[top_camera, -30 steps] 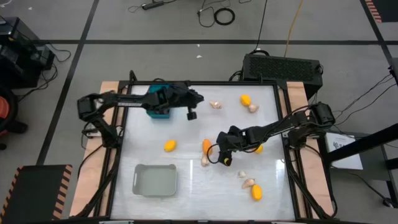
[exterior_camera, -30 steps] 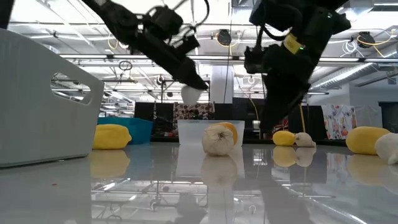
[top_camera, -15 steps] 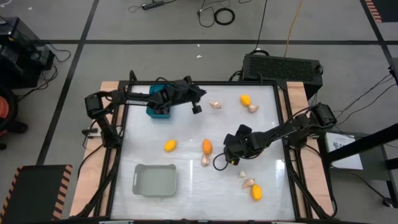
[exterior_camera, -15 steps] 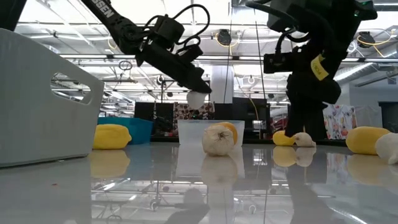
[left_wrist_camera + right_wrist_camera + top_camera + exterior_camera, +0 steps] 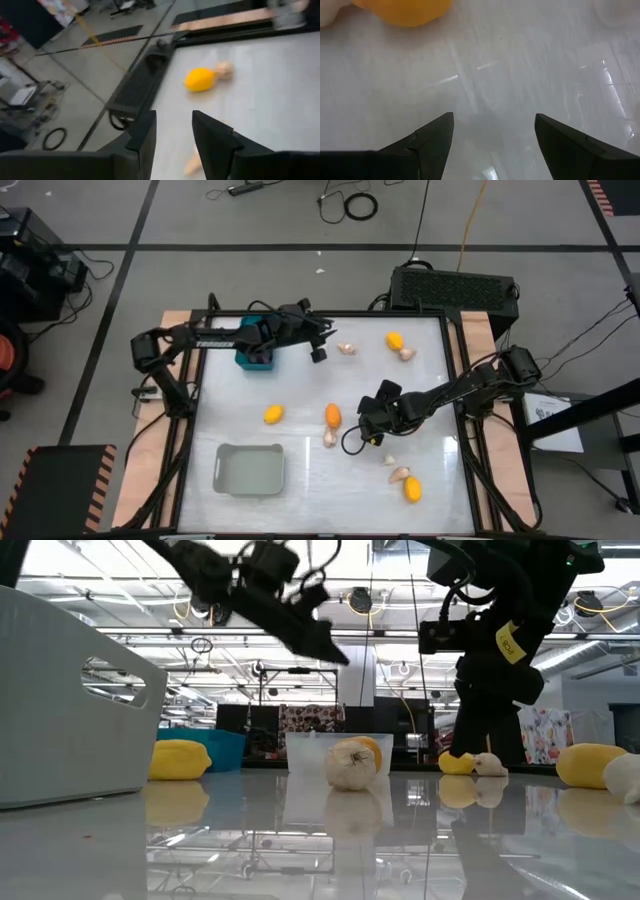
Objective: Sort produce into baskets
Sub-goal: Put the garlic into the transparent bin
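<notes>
Bright, even light falls from overhead strip lamps [image 5: 120,585] that show in the low view. The glossy white table [image 5: 300,395] mirrors them as streaks of glare, strongest in the right wrist view. The left arm [image 5: 270,600] is motion-blurred in the low view, and the left wrist view is soft throughout.

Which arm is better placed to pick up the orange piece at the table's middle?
Right. Its open gripper hangs just beside the orange piece, while the left gripper is farther off, near the teal basket.
</notes>
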